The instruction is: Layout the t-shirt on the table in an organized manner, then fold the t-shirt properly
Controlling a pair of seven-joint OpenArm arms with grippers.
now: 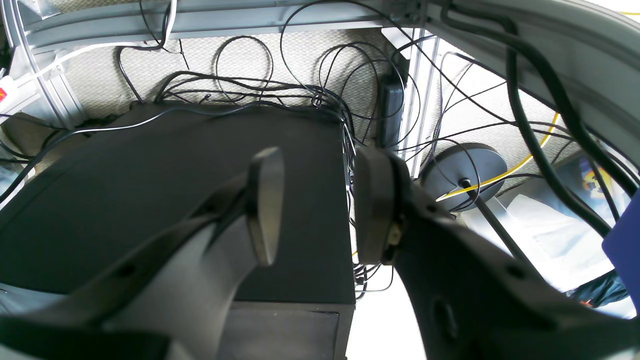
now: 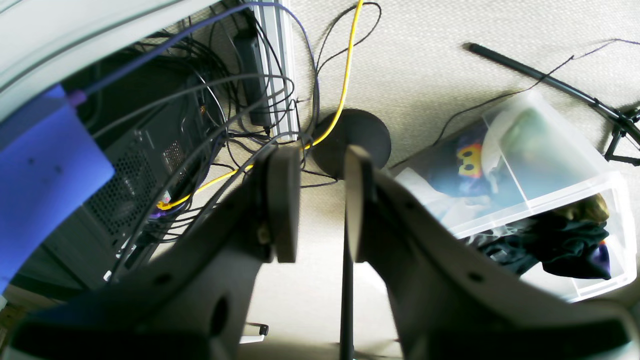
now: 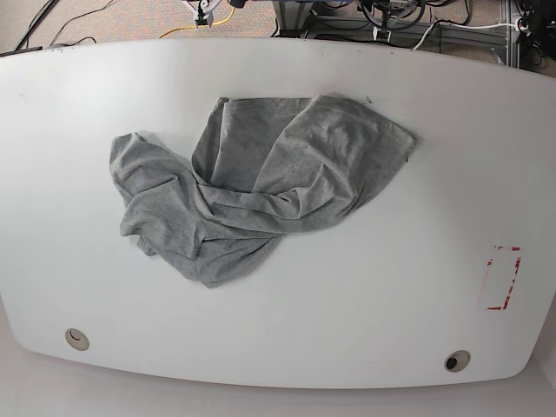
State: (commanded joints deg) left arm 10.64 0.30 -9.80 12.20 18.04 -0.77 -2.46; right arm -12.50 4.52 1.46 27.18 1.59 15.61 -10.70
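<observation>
The grey t-shirt [image 3: 252, 187] lies crumpled in a heap on the white table [image 3: 347, 295], left of centre, with folds bunched toward its lower left. No lettering shows. Only the tips of both grippers appear at the top edge of the base view. In the left wrist view my left gripper [image 1: 317, 205] is open with nothing between its fingers, and behind it is a black case on the floor. In the right wrist view my right gripper [image 2: 320, 205] is also open and empty, hanging over carpet. Neither wrist view shows the t-shirt or the tabletop.
A red-taped rectangle [image 3: 502, 278] marks the table's right side, and two grommet holes [image 3: 76, 339] sit near the front edge. Below the arms are a black computer case [image 1: 165, 195], tangled cables, a round stand base [image 2: 352, 140] and a clear bin of clothes [image 2: 545, 200].
</observation>
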